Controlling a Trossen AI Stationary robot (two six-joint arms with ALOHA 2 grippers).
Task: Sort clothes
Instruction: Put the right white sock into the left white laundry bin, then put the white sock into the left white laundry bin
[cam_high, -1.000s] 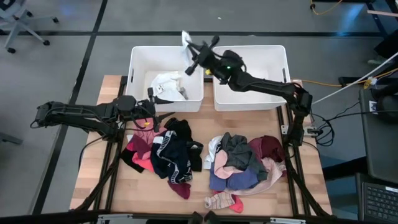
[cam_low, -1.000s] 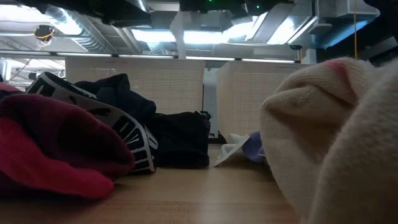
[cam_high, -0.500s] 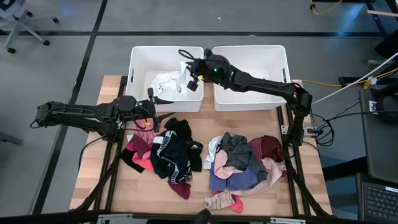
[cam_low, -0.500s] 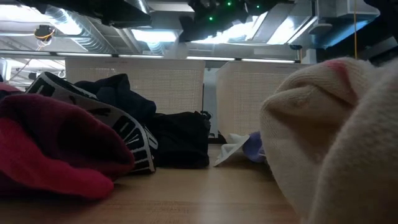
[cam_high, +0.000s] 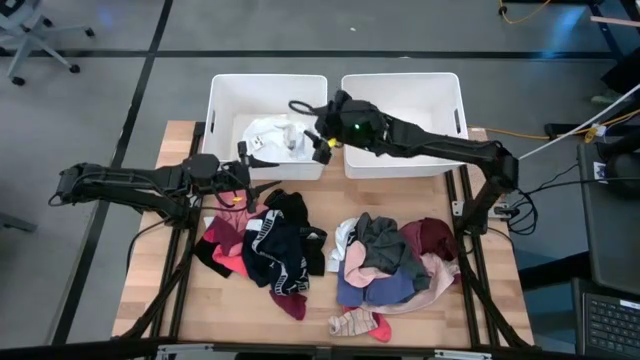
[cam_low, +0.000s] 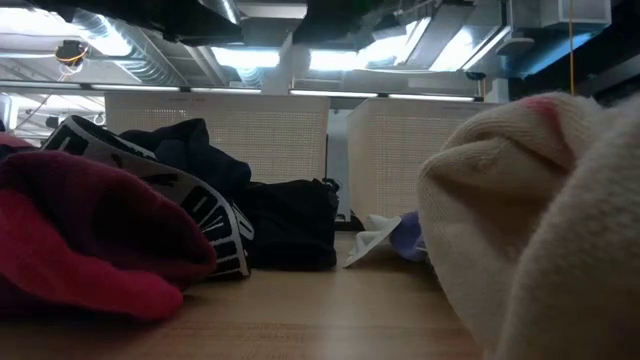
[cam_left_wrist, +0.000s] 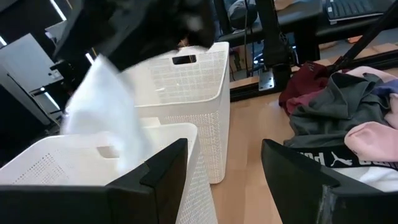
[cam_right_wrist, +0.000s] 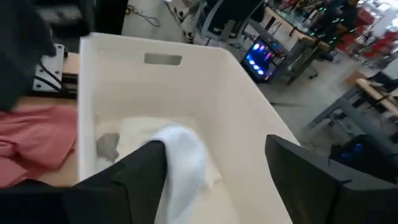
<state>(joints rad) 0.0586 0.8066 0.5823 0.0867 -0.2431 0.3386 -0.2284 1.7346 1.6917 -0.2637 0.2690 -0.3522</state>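
I see the right tool (cam_high: 318, 140) spread wide above the left bin (cam_high: 222, 100), white garment (cam_right_wrist: 180, 163) dropping inside. The left tool (cam_high: 243, 180) waits wide beside clothes (cam_high: 270, 250) on the counter (cam_high: 150, 290).

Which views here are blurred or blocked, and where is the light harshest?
Low view: a cream garment fills the near right, soft and out of focus, and bright ceiling lights glare across the top. Left wrist view: a white cloth is smeared by motion above the left bin. Right wrist view: soft throughout, with a white garment streaked. High view: sharp and evenly lit.
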